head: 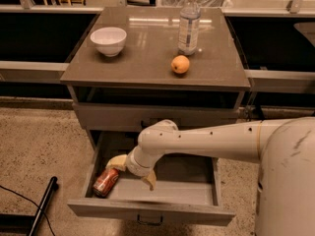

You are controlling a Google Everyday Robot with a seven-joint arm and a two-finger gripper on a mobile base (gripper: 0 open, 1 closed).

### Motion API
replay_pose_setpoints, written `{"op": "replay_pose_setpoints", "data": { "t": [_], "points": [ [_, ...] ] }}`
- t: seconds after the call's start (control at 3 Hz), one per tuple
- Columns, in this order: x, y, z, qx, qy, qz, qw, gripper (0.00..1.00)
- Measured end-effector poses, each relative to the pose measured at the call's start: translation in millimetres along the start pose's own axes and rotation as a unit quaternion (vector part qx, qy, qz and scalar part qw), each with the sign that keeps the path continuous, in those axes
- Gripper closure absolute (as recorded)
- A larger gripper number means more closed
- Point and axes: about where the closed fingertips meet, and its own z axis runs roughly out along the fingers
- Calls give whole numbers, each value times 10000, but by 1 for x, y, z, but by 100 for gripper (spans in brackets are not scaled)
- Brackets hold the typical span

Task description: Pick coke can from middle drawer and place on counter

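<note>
The coke can lies on its side at the left end of the open middle drawer, red-orange with a silver end. My gripper reaches down into the drawer on the white arm, just right of the can. Its two yellowish fingers are spread apart, one right above the can's top end, the other over the drawer floor. Nothing is between them. The counter is the glossy grey-brown top above.
On the counter stand a white bowl at the left, a clear water bottle at the back right and an orange fruit near the middle. The upper drawer front is closed. A dark pole lies on the floor at the left.
</note>
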Motion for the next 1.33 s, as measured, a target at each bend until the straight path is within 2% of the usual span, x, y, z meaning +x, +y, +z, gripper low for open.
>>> {"op": "replay_pose_setpoints", "data": {
  "t": [0.33,0.67,1.0,1.33],
  "points": [
    [0,0,0,-2,5,-80,10000,0],
    [5,-12,10,146,214,-132,9996,0],
    [27,-23,50,321,702,-157,9969,8],
    [39,-28,83,470,717,24,9963,12]
  ]
}}
